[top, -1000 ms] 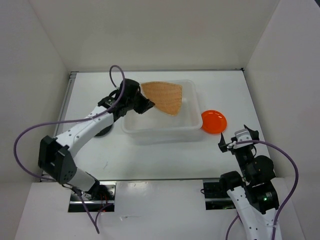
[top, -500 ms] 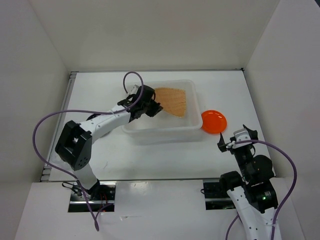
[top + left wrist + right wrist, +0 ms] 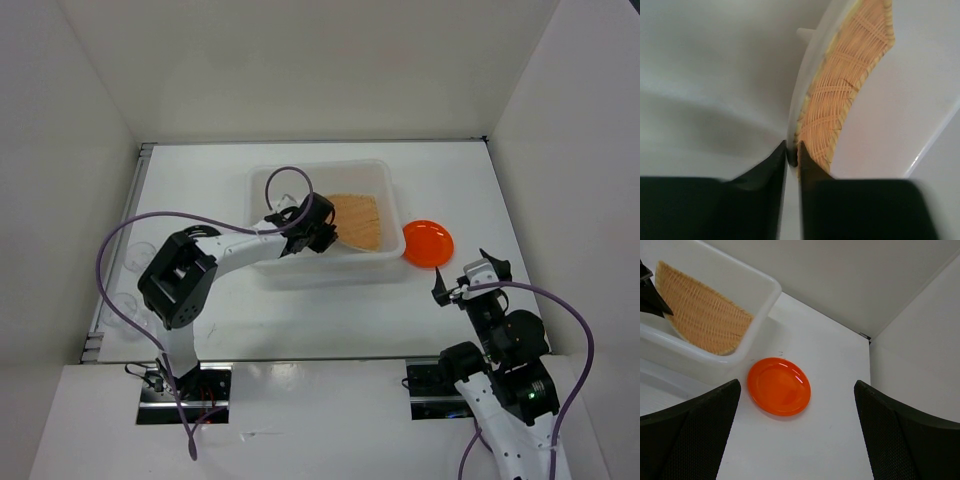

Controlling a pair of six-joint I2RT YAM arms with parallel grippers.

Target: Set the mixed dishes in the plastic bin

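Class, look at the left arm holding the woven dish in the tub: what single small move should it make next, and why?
Probably open the left claw. It is pinched shut on the rim of the woven dish, which hangs tilted inside the tub, so letting go should leave it there.

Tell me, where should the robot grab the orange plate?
Probably on its thin rim, coming from above on the side facing the right end effector. The orange plate lies flat on the table, so only the edge can be pinched, and the plastic bin crowds its other side.
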